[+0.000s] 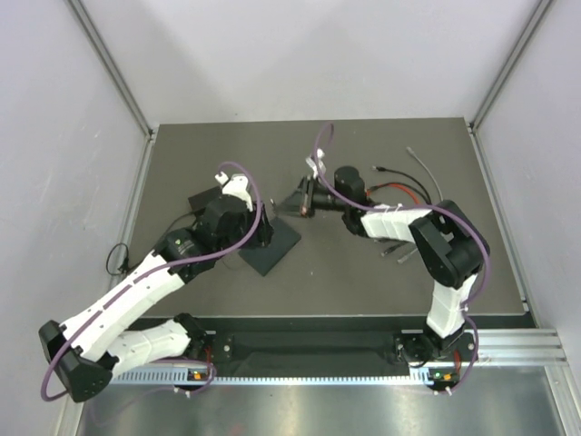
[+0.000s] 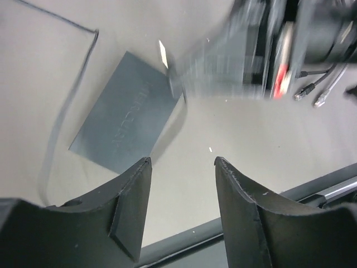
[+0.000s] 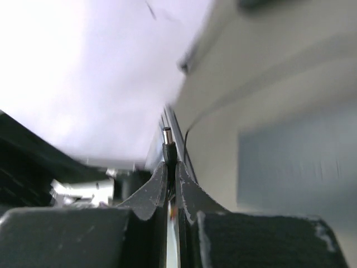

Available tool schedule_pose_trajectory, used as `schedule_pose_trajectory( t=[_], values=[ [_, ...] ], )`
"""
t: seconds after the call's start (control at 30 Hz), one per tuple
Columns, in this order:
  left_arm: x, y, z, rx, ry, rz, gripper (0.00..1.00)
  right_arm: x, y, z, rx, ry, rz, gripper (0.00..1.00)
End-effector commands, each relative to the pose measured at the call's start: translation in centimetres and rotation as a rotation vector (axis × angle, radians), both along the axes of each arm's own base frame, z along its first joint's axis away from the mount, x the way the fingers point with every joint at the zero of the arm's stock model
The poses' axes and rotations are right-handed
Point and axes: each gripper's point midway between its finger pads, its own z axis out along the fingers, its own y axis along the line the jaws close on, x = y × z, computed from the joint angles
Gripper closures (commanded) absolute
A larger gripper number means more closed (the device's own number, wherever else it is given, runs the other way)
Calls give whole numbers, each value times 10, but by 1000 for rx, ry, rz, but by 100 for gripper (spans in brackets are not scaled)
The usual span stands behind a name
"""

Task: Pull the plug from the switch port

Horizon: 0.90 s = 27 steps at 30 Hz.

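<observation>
The switch (image 1: 272, 247) is a flat dark box lying on the grey table, left of centre. In the left wrist view the switch (image 2: 124, 114) lies beyond my left finger, and a thin wire curls past its far side. My left gripper (image 2: 183, 163) stands open above the table with nothing between its fingers; from above, the left gripper (image 1: 261, 233) sits at the switch's left end. My right gripper (image 1: 300, 201) hovers just right of the switch, apart from it. The right gripper (image 3: 172, 164) is shut on the plug (image 3: 169, 148), a small black barrel plug whose metal tip pokes out past the fingertips.
A small black adapter brick (image 1: 201, 198) lies behind the left arm. Loose red, black and grey cables (image 1: 404, 189) with network plugs (image 2: 312, 94) lie at the right rear. A thin black wire (image 1: 116, 259) loops off the left edge. The table's front rail (image 2: 312, 187) runs close below.
</observation>
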Motion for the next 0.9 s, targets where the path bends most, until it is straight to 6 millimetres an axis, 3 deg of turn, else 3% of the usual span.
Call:
schedule_pose_trajectory(
  t=[0.0, 0.03, 0.07, 0.1, 0.13, 0.17, 0.2, 0.3, 0.33, 0.37, 0.4, 0.43, 0.5, 0.53, 0.6, 0.63, 0.67, 0.83, 0.87],
  values=[
    [-4, 13, 10, -36, -25, 65, 46, 49, 24, 50, 74, -153, -107, 100],
    [-3, 18, 9, -33, -30, 92, 46, 62, 29, 57, 97, -151, -144, 100],
    [-4, 20, 11, -48, -35, 105, 46, 75, 36, 86, 173, -212, -164, 100],
    [-6, 23, 15, -62, -51, 112, 46, 86, 43, 77, 179, -191, -186, 100],
    [-6, 27, 13, -58, -58, 131, 46, 101, 45, 81, 206, -170, -242, 100],
    [-7, 30, 13, -66, -60, 143, 46, 113, 49, 101, 257, -208, -268, 100],
    [-8, 33, 15, -74, -72, 149, 46, 125, 55, 87, 237, -207, -293, 100],
    [-9, 40, 18, -80, -91, 173, 46, 170, 62, 73, 181, -252, -494, 100],
    [-10, 41, 18, -80, -93, 176, 46, 181, 66, 79, 184, -276, -527, 100],
    [-11, 42, 19, -82, -98, 176, 46, 192, 71, 43, 95, -246, -547, 100],
    [-10, 41, 20, -89, -102, 176, 46, 198, 77, 39, 82, -251, -564, 100],
    [-10, 41, 18, -88, -99, 175, 46, 210, 82, 50, 98, -270, -597, 100],
    [-10, 42, 17, -85, -99, 179, 46, 223, 95, -2, -6, -215, -599, 100],
    [-10, 41, 16, -83, -98, 179, 46, 233, 106, 19, 24, -240, -597, 100],
    [-9, 40, 13, -80, -96, 171, 46, 236, 118, -37, -117, -165, -572, 99],
    [-10, 41, 13, -73, -96, 169, 46, 242, 127, -15, -88, -188, -564, 98],
    [-9, 41, 12, -67, -93, 172, 45, 241, 131, -45, -146, -158, -545, 97],
    [-10, 37, 9, -69, -80, 153, 45, 230, 117, -84, -233, -42, -503, 82],
    [-10, 36, 9, -68, -75, 151, 45, 228, 115, -79, -239, -54, -487, 70]
  ],
)
